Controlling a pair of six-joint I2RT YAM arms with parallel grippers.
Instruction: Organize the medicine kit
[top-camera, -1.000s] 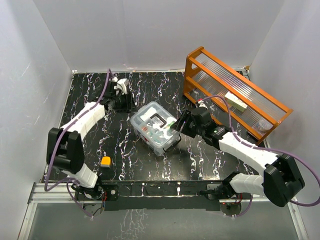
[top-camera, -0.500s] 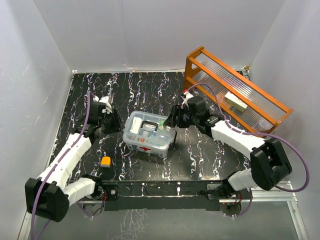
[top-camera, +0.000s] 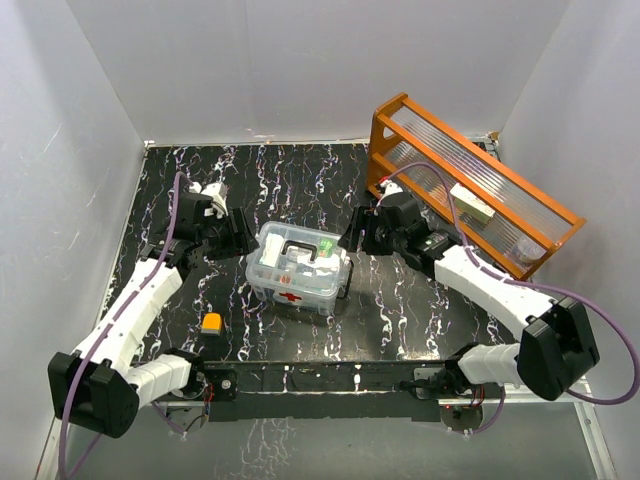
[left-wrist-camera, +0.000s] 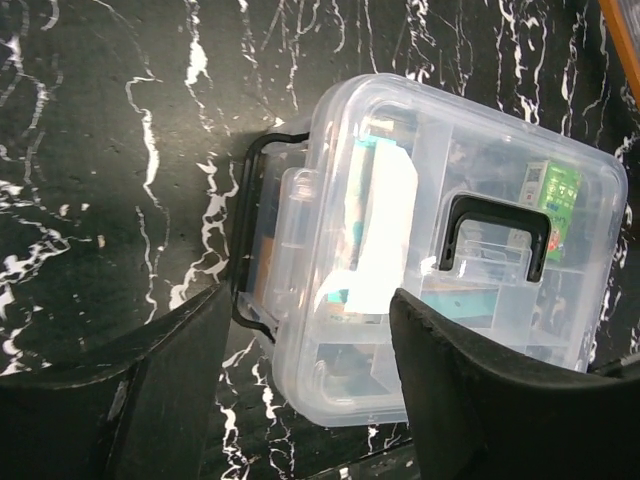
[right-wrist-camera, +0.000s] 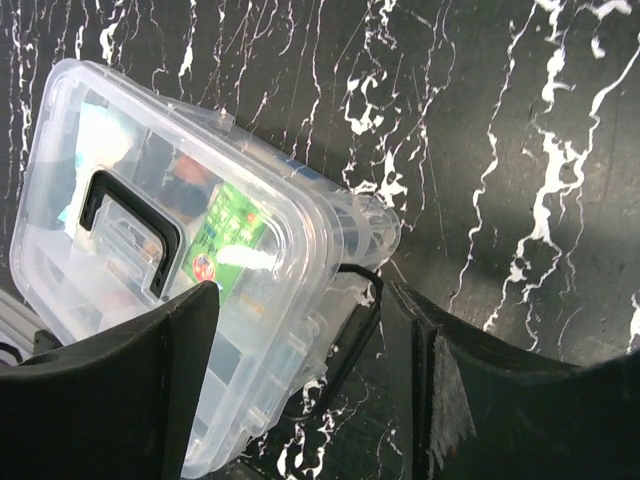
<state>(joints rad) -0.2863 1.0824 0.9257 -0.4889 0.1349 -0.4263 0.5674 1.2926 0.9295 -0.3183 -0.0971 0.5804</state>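
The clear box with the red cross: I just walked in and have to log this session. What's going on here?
The medicine kit stands on the black table with its lid on. The left gripper and the right gripper each face one end of it, jaws open, holding nothing. The orange rack stands at the back right.

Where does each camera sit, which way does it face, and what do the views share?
Top external: above and behind the arm bases, looking down on the black marbled table; both arms show, left gripper and right gripper flanking the clear plastic medicine kit.
Left wrist: looks down at the kit's latch end; own dark fingers below.
Right wrist: looks down at the opposite end; own fingers below.
Shared: all show the kit's black handle.
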